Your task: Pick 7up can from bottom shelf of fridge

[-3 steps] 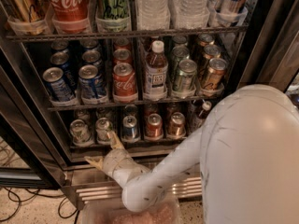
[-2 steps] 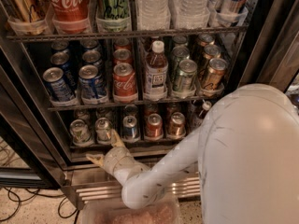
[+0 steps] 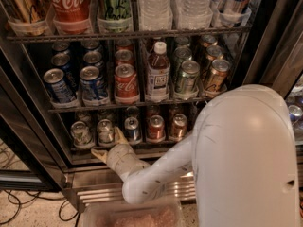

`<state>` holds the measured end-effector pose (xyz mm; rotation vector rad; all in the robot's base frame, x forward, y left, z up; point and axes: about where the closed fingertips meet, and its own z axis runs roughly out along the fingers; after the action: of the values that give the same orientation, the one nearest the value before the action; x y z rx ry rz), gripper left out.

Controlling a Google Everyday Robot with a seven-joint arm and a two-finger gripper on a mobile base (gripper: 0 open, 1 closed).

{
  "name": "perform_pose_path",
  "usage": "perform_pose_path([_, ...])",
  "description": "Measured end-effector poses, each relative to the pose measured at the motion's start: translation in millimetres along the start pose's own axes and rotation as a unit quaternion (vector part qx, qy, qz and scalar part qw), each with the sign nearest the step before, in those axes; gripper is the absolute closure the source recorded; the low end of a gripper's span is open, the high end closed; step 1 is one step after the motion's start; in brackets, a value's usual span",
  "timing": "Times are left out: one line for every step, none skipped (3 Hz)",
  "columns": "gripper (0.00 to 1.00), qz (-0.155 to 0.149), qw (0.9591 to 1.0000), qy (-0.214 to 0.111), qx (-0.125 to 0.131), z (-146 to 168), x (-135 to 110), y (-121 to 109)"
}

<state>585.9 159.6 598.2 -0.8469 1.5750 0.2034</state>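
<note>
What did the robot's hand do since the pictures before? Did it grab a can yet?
The gripper crept a little in toward the bottom shelf. Its open fingers are now close by the 7up can, but it has not taken hold of anything. The cans and the bottle stayed where they were.

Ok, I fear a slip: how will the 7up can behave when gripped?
The 7up can looks smooth and shiny, so probably slippery. Small and upright beside other cans, it may tip if nudged. The gripper, open, is just below it.
</note>
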Motion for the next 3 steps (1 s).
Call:
perform_pose_path([0.26, -0.002, 1.0, -0.002, 0.005, 4.5, 0.1, -5.7])
perform_pose_path([0.28, -0.008, 0.9999, -0.011, 0.009, 27.1, -5.0, -22.7])
perform_pose_path([0.3, -0.006, 0.9999, -0.01, 0.009, 32.5, -1.7, -24.1])
